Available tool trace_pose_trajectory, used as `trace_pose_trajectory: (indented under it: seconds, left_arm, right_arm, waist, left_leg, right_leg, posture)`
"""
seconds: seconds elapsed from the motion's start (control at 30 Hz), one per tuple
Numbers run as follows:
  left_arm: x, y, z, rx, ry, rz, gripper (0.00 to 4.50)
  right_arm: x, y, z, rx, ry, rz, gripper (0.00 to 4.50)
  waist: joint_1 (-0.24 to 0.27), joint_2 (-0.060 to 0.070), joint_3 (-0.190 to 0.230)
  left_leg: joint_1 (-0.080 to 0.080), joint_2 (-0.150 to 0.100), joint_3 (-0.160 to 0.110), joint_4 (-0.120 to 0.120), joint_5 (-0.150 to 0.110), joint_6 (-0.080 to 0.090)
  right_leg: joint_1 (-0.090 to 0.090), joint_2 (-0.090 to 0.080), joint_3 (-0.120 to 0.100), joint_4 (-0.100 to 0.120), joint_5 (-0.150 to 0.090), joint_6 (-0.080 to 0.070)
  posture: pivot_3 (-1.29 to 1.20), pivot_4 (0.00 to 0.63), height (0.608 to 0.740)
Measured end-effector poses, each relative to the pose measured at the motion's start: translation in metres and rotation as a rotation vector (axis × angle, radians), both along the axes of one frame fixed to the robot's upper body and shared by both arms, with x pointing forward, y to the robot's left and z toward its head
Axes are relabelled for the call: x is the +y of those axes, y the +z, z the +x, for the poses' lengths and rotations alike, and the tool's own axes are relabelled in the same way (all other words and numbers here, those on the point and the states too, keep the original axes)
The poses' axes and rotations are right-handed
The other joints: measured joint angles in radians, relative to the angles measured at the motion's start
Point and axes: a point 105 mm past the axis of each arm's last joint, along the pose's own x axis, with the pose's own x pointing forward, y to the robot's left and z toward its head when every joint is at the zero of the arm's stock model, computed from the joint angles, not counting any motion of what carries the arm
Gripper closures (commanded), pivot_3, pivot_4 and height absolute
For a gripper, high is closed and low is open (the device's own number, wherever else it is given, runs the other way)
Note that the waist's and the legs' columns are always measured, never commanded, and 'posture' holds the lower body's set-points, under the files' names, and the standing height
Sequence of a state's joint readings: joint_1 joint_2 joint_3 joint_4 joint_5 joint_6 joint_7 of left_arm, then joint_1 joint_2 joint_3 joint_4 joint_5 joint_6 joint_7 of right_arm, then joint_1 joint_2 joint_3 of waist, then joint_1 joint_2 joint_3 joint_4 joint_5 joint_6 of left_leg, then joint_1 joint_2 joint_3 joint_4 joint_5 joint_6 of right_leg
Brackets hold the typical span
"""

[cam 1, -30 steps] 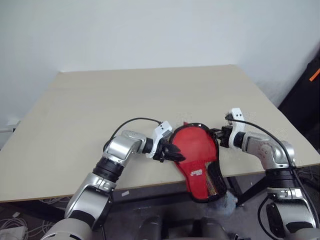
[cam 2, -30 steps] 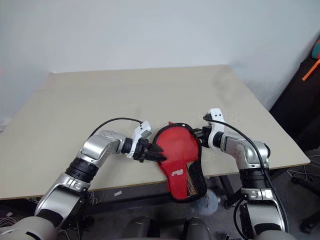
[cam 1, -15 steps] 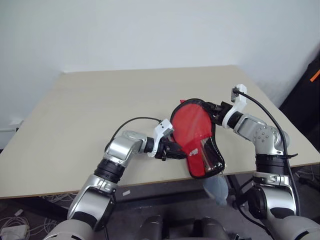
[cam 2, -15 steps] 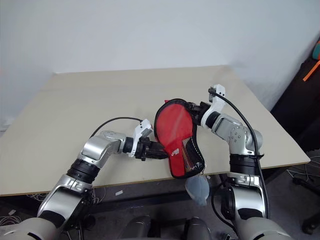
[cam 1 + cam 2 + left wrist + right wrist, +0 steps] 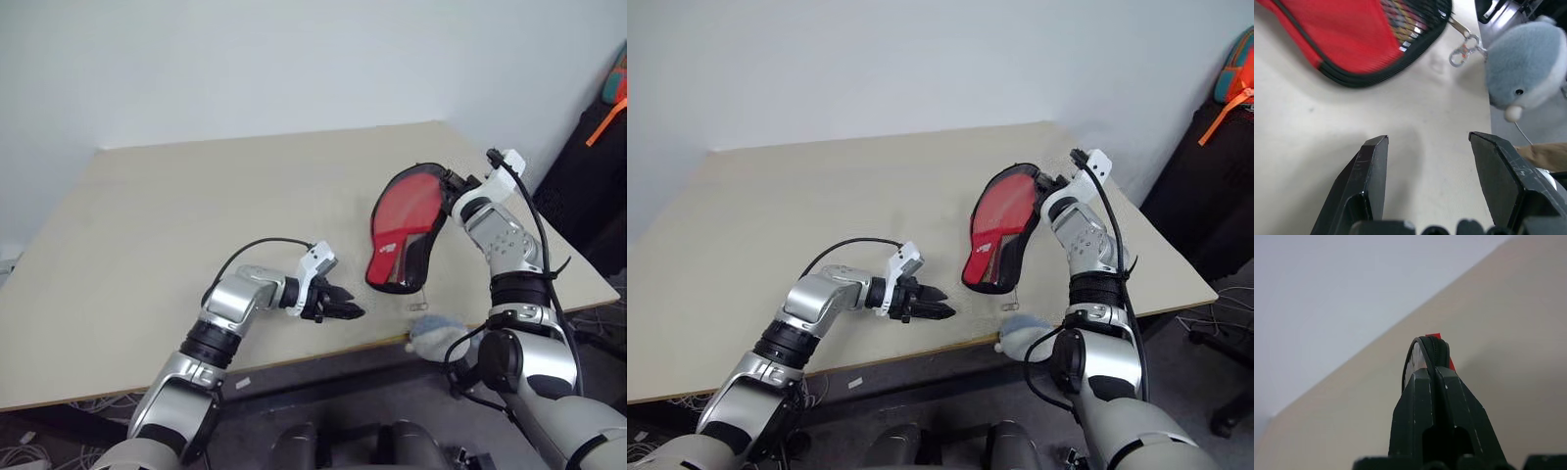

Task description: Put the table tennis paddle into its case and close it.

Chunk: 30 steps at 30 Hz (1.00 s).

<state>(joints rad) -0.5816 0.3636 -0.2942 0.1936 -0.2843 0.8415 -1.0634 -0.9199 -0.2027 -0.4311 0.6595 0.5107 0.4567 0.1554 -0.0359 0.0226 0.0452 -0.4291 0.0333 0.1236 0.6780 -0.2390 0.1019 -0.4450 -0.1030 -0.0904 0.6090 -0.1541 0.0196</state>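
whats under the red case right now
Bare tabletop: the case is tilted up, its narrow end down near the table, pinched by the right gripper. Whether that end touches the table is unclear.

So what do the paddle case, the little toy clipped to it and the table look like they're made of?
Paddle case: red woven fabric, matte, with black mesh and trim.
Toy: soft grey-blue plush, fuzzy surface, on a shiny metal clip.
Table: pale, smooth, matte, probably laminate or wood.

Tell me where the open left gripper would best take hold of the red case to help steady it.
Probably the lower handle end of the case, coming from the robot's left. The right gripper is already shut on the round end's rim, holding it on edge; the narrow end, near the table, points towards the open left gripper.
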Motion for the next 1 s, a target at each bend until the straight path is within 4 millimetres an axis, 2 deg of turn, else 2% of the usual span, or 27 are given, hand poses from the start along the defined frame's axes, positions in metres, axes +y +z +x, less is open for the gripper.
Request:
trace_pose_trajectory:
  seconds: [0.1,0.17,0.47,0.67,0.8,1.0]
  left_arm:
    - [0.002,-0.002,0.000,0.007,0.013,0.004,1.73]
    - [0.001,-0.002,0.000,0.004,0.017,0.004,1.73]
    - [0.003,0.000,-0.002,-0.005,0.022,-0.003,1.73]
    - [0.002,0.002,-0.002,-0.009,0.025,-0.012,1.73]
    - [0.003,0.002,-0.002,-0.007,0.025,-0.009,1.73]
    - [0.009,0.000,0.001,-0.001,0.035,0.004,1.73]
  right_arm:
    - [0.005,0.001,0.005,0.015,0.008,0.008,4.47]
    - [0.006,-0.007,0.007,0.043,0.000,-0.003,4.47]
    - [-0.003,-0.075,0.002,0.296,-0.080,-0.069,4.47]
    - [0.012,-0.095,-0.007,0.390,0.044,-0.140,4.47]
    - [0.012,-0.095,-0.010,0.388,0.090,-0.176,3.43]
    - [0.013,-0.099,-0.018,0.371,0.136,-0.215,1.25]
  waist:
    - [-0.012,0.000,0.000]
    - [-0.013,0.000,0.000]
    - [-0.020,0.000,0.000]
    - [-0.021,0.000,0.000]
    - [-0.019,0.000,0.000]
    - [-0.016,0.000,0.000]
  left_leg:
    - [0.000,0.000,0.000,-0.001,0.000,0.000]
    - [0.000,0.000,0.001,-0.001,0.000,-0.001]
    - [0.002,0.000,0.005,-0.002,0.004,-0.004]
    - [0.002,0.001,0.005,-0.002,0.005,-0.002]
    - [0.002,0.001,0.005,-0.002,0.004,-0.003]
    - [0.002,0.001,0.005,-0.002,0.003,-0.005]
  right_leg:
    - [0.000,0.001,0.000,0.000,0.000,0.000]
    - [0.000,0.001,0.001,0.000,0.000,0.000]
    - [-0.002,0.002,0.006,0.000,0.000,0.000]
    - [-0.002,0.002,0.007,0.000,0.000,0.000]
    - [-0.002,0.002,0.007,0.000,0.000,0.000]
    - [-0.002,0.002,0.007,0.000,0.000,0.000]
  posture:
    - [0.00,0.000,0.740]
    - [0.00,0.000,0.740]
    - [0.00,0.000,0.740]
    - [0.00,0.000,0.740]
    - [0.00,0.000,0.740]
    - [0.00,0.000,0.740]
